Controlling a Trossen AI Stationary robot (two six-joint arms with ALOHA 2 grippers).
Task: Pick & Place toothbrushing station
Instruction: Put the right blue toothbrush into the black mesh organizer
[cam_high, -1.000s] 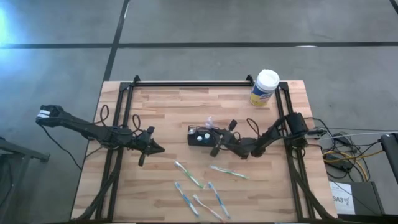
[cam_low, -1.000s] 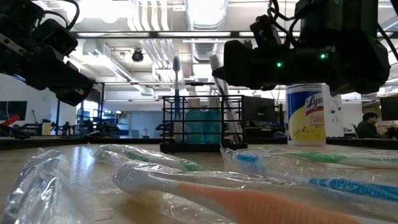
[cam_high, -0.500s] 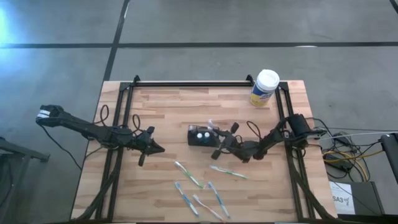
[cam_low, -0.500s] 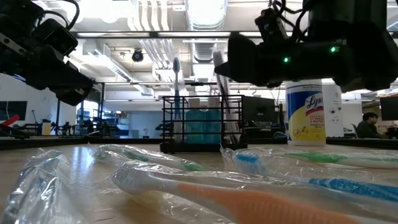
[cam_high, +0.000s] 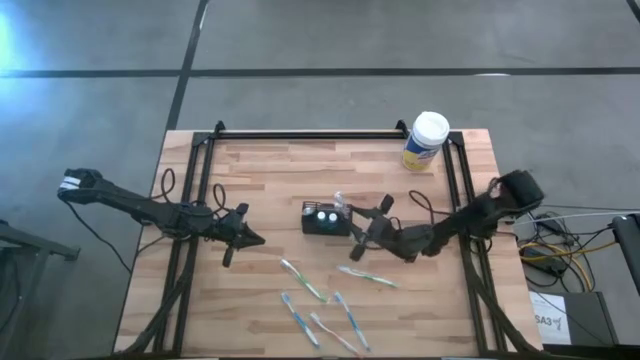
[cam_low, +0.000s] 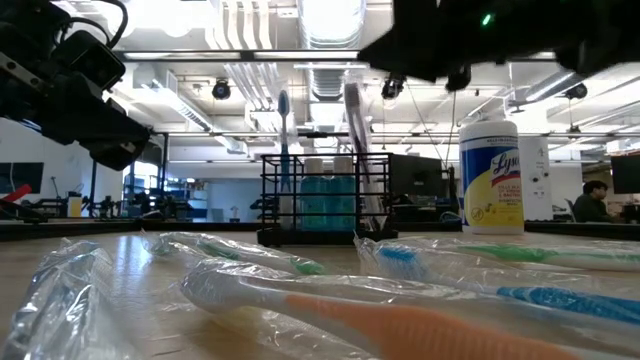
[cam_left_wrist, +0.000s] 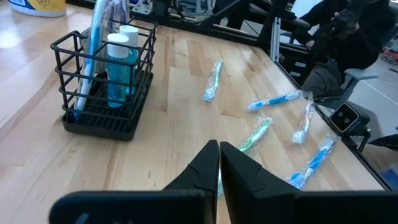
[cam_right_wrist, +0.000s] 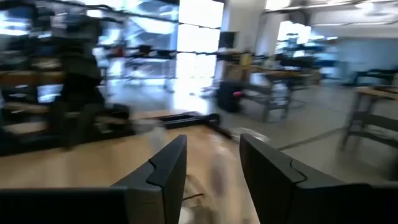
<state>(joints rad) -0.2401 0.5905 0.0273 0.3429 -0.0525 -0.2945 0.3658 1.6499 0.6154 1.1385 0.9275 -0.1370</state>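
Note:
The black wire-mesh basket (cam_high: 325, 218) stands on its base at the table's middle. It holds two blue bottles with white caps (cam_left_wrist: 118, 59) and upright toothbrushes (cam_low: 283, 130). My right gripper (cam_high: 358, 232) is open and empty, just right of the basket and above the table; it shows at the top edge of the low view (cam_low: 450, 45) and in its own wrist view (cam_right_wrist: 212, 146). My left gripper (cam_high: 258, 239) is shut and empty, left of the basket, pointing at it (cam_left_wrist: 219, 149).
Several wrapped toothbrushes (cam_high: 303, 282) (cam_high: 368, 276) (cam_high: 350, 320) lie flat on the near half of the table, and close in the low view (cam_low: 400, 320). A yellow canister with a white lid (cam_high: 425, 142) stands at the far right corner.
My right gripper has risen, going toward the top of the low view, and has drawn back a little from the basket toward the table's right edge, its arm swinging out to the right. It has opened. The basket and the toothbrushes have not moved.

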